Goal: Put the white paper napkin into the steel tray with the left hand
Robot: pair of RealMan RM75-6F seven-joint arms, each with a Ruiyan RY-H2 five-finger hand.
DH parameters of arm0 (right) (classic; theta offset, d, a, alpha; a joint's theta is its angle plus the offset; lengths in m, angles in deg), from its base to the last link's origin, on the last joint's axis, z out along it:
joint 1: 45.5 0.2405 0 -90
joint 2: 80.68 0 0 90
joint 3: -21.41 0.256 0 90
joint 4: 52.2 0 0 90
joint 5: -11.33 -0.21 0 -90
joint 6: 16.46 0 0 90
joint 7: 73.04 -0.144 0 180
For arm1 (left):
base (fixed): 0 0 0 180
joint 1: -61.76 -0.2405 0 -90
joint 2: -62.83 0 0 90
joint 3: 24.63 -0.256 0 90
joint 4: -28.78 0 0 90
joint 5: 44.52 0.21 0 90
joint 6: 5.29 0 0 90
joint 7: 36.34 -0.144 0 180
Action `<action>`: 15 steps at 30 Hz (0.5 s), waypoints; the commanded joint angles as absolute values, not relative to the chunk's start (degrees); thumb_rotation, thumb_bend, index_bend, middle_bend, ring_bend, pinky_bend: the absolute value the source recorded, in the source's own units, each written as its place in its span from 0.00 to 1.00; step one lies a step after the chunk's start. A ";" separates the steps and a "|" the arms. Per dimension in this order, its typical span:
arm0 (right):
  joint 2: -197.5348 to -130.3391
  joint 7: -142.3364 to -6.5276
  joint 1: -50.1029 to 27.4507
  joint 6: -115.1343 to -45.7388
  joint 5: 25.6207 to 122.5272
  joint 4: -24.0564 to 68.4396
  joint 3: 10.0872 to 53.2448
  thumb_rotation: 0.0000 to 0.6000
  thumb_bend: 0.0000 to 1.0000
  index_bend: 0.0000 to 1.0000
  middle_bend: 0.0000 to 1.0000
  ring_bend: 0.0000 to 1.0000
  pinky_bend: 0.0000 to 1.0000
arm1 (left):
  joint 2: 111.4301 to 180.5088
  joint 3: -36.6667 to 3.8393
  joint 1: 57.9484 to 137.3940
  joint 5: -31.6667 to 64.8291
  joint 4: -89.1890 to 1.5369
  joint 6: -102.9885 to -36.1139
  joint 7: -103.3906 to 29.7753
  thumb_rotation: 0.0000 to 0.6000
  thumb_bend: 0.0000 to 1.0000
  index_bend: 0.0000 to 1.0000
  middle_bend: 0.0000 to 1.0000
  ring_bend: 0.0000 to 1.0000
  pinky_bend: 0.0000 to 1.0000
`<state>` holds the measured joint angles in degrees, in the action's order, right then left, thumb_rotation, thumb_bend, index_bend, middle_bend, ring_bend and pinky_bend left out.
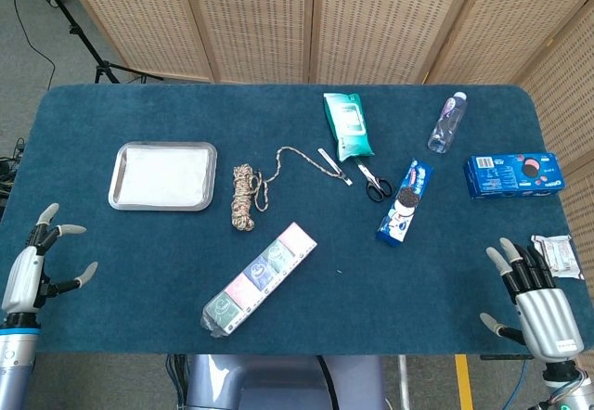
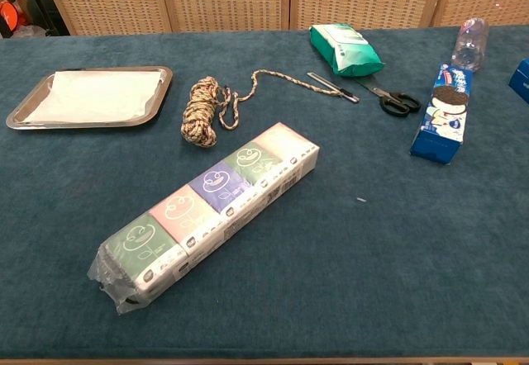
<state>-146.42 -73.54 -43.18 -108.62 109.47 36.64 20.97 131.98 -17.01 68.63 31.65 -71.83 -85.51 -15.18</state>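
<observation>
From the head view, the white paper napkin (image 1: 163, 174) lies flat inside the steel tray (image 1: 118, 164), covering most of its floor, at the left of the blue table (image 1: 371, 280). The left hand (image 1: 30, 263) is above the near left corner of the table, fingers spread and holding nothing, well apart from the tray. The right hand (image 1: 538, 303) is above the near right corner, fingers apart and empty, just beside a small white wrapped packet (image 1: 557, 254). Right of the tray lies a coiled rope (image 1: 244, 197), its loose end trailing toward a pen (image 1: 334, 166) and black-handled scissors (image 1: 374, 183). A long pack of tissues (image 1: 259, 277) lies diagonally near the front edge. A green wet-wipe pack (image 1: 347, 124), a water bottle (image 1: 446, 122), a blue cookie sleeve (image 1: 405, 201) and a blue cookie box (image 1: 513, 173) fill the right half. Open cloth lies between the tray and the left hand.

From the chest view, neither hand shows. The napkin (image 2: 95, 97) rests within the tray (image 2: 162, 80) at far left, close to the table's left edge. The rope (image 2: 201, 111) is just beside the tray's right rim, not touching it. The tissue pack (image 2: 211, 212) takes the middle foreground, with bare cloth to its right.
</observation>
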 commanded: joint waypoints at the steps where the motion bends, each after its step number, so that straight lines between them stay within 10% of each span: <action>1: -146.41 -73.54 -43.18 -108.62 109.47 36.65 20.96 1.00 0.00 0.00 0.00 0.00 0.00 | 131.92 -16.98 68.59 31.72 -71.89 -85.50 -15.08 1.00 0.24 0.35 0.00 0.00 0.00; 15: -146.45 -73.32 -43.07 -108.29 109.28 36.68 20.95 1.00 0.00 0.00 0.00 0.00 0.00 | 131.57 -17.14 68.04 33.12 -72.49 -86.53 -15.12 1.00 0.24 0.35 0.00 0.00 0.00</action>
<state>-146.46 -73.31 -43.04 -108.24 109.23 36.71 20.98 131.57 -17.13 68.07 33.08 -72.45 -86.49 -15.08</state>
